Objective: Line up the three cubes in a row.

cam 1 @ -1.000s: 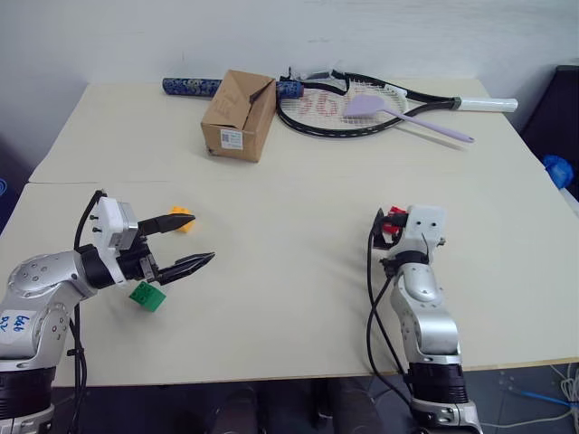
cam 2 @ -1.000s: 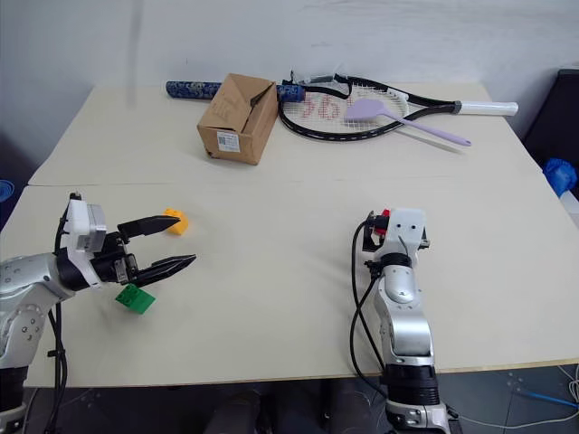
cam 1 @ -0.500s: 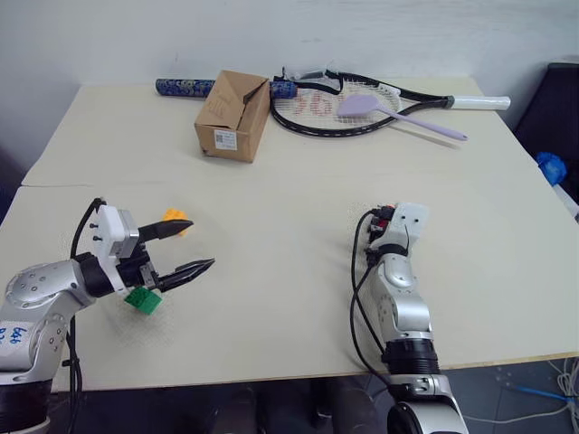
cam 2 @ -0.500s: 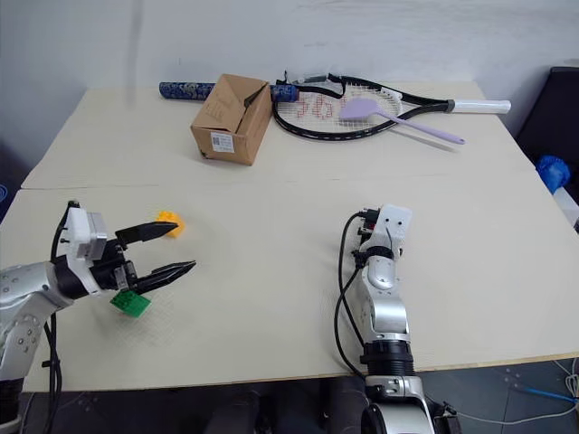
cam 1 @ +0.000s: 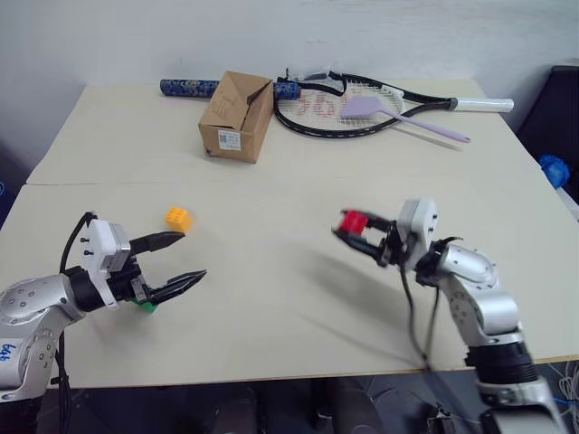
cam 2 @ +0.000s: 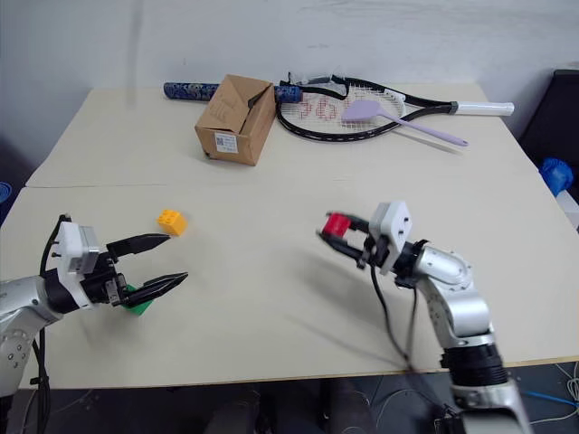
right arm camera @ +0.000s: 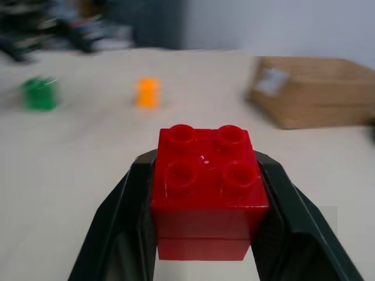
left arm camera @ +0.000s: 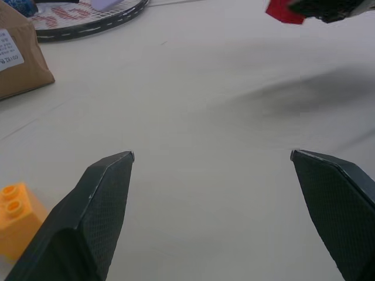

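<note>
The green brick point(cam 2: 137, 299) is largely hidden behind the left gripper point(cam 2: 166, 260), so only a sliver is seen on the table point(cam 2: 271, 298). In the right wrist view it is blurred, as are the orange-yellow brick point(right arm camera: 147, 92) and the cardboard box point(right arm camera: 310, 91). The red brick point(left arm camera: 283, 10) is cut off by the left wrist view's edge. The box label's print point(cam 1: 228, 139) is too small to be read.
</note>
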Tool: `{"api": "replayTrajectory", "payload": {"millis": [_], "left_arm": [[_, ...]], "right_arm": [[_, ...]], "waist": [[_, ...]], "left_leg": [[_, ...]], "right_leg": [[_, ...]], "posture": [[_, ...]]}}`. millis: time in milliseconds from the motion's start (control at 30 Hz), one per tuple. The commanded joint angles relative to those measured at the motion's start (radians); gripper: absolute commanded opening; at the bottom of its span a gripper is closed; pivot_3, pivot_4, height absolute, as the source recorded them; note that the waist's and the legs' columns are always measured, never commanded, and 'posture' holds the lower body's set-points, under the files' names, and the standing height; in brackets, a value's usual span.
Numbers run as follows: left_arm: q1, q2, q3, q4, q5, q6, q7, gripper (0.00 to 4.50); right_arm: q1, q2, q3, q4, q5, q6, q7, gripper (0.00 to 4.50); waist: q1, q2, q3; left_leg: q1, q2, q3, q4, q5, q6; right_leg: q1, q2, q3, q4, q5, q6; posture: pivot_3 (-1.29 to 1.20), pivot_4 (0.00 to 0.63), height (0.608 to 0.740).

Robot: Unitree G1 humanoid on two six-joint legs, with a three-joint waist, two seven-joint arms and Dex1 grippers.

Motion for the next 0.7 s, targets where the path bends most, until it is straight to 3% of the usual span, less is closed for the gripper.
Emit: {"api": "replayTrajectory", "payload": {"millis": [33,200,500,700], "left_arm": [[0.023,-0.011,0.011,-0.052,-0.003,-0.014,0.002,4.50],[0.037,0.000,0.020,-0.072,-0.011,-0.005,-0.004,4.50],[0.041,0.030,0.041,-0.087,-0.021,0.012,-0.025,4.50],[0.034,0.043,0.045,-0.086,-0.033,0.017,-0.068,4.50]], "right_arm": [[-0.078,-0.032,0.078,0.198,-0.045,-0.124,0.259,1.52],[-0.212,0.027,0.124,0.471,-0.108,-0.295,0.392,1.52],[-0.299,0.108,0.145,0.667,-0.128,-0.340,0.407,1.52],[-0.306,0.110,0.107,0.580,-0.085,-0.307,0.400,3.44]], "waist": [[0.002,0.000,0.000],[0.006,0.000,0.000],[0.006,0.000,0.000],[0.006,0.000,0.000]], "left_leg": [[0.000,0.000,0.001,0.000,0.000,0.000],[0.000,-0.001,0.001,0.001,0.000,0.000],[-0.002,-0.001,-0.001,0.003,0.001,0.000],[-0.002,-0.001,-0.002,0.003,0.001,-0.001]], "right_leg": [[0.000,-0.001,0.000,0.001,0.000,0.000],[0.000,-0.002,-0.001,0.001,0.000,0.000],[0.000,-0.004,-0.003,0.001,0.000,0.000],[0.000,-0.004,-0.003,0.002,0.000,0.000]], "posture": [[0.00,0.150,0.740],[0.00,0.150,0.740],[0.00,0.150,0.740],[0.00,0.150,0.740]]}}
